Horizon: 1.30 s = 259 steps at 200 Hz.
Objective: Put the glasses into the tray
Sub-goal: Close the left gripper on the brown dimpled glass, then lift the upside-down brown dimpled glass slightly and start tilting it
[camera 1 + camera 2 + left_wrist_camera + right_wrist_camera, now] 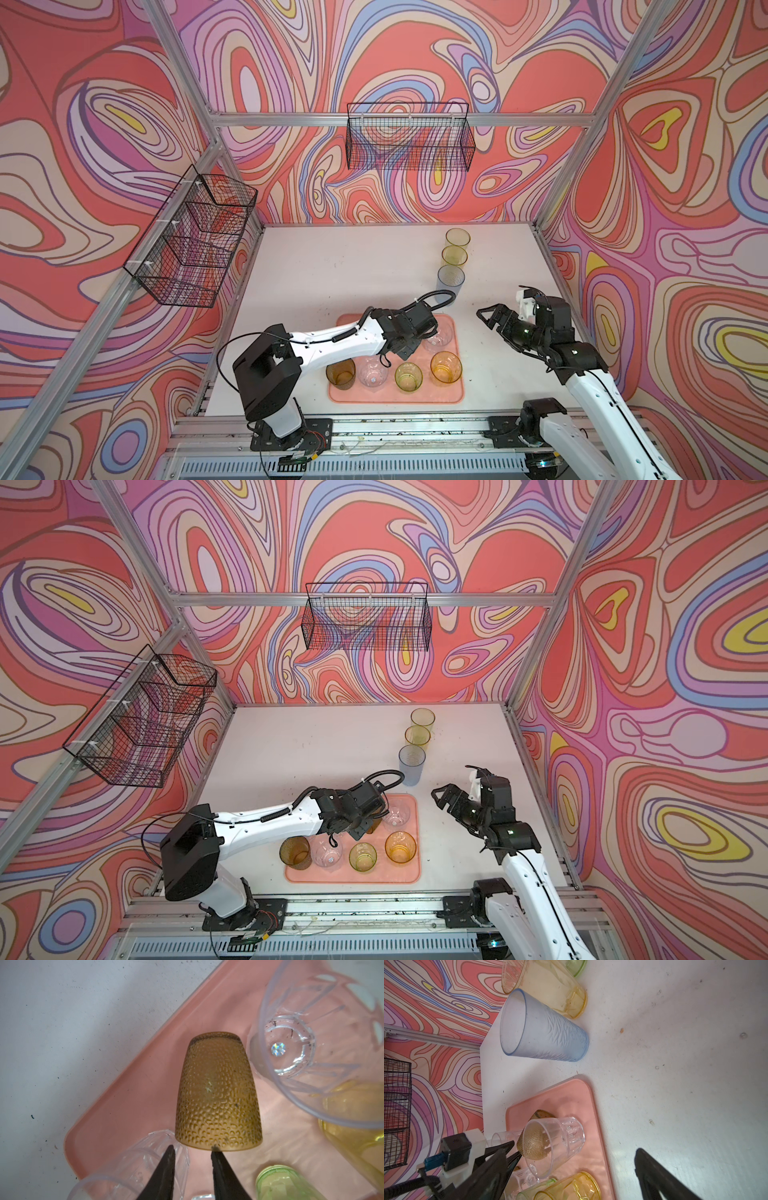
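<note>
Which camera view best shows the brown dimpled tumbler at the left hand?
Left wrist view: the brown dimpled tumbler fills the middle, unobstructed. The right wrist view shows it through a clear glass; in both top views the left arm mostly hides it.

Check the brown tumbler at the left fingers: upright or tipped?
Tipped. The brown tumbler shows its dimpled side lengthwise above the tray, rim by the left fingers; the neighbouring clear glass stands mouth-up.
</note>
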Motion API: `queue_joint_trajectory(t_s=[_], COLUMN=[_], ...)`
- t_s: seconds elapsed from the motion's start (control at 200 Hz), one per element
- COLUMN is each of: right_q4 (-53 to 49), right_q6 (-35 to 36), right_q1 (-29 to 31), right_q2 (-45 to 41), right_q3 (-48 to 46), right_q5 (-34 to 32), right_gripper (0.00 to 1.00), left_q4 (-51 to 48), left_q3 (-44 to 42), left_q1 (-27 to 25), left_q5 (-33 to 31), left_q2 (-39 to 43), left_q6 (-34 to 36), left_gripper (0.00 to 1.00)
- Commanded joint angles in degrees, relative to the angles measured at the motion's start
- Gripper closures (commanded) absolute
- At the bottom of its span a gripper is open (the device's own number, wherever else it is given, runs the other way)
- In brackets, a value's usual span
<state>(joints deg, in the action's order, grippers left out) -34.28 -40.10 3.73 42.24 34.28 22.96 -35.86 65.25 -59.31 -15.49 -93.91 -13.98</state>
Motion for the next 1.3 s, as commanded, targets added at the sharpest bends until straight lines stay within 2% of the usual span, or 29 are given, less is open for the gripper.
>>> queue_joint_trajectory(t_s=[0.0, 0.295, 0.486, 0.676, 1.292], right_q4=[0.39, 0.88, 0.77, 0.79, 0.55], right_q6=[0.57, 0.53, 0.47, 0.48, 0.76], right_q1=[-0.19, -0.29, -0.25, -0.3, -0.29], right_q2=[0.26, 0.74, 0.76, 0.89, 0.91], right_q3=[0.1, -0.05, 0.0, -0.05, -0.05], right_q5=[-0.02, 0.31, 0.15, -0.02, -0.02], right_gripper=[0.02, 0.01, 0.02, 0.02, 0.02], left_q4=[0.59, 2.52, 4.01, 5.52, 8.15], left_q3=[0.87, 0.23, 0.18, 0.05, 1.14], left_q1=[-0.27, -0.23, -0.2, -0.2, -0.19], left_q5=[-0.77, -1.16, -1.52, -1.56, -5.07], left_q2=[-0.18, -0.66, -1.18, -2.61, -5.21], left_q6=[1.34, 3.3, 3.95, 4.79, 5.98], left_gripper=[0.66, 0.63, 0.71, 0.75, 0.75])
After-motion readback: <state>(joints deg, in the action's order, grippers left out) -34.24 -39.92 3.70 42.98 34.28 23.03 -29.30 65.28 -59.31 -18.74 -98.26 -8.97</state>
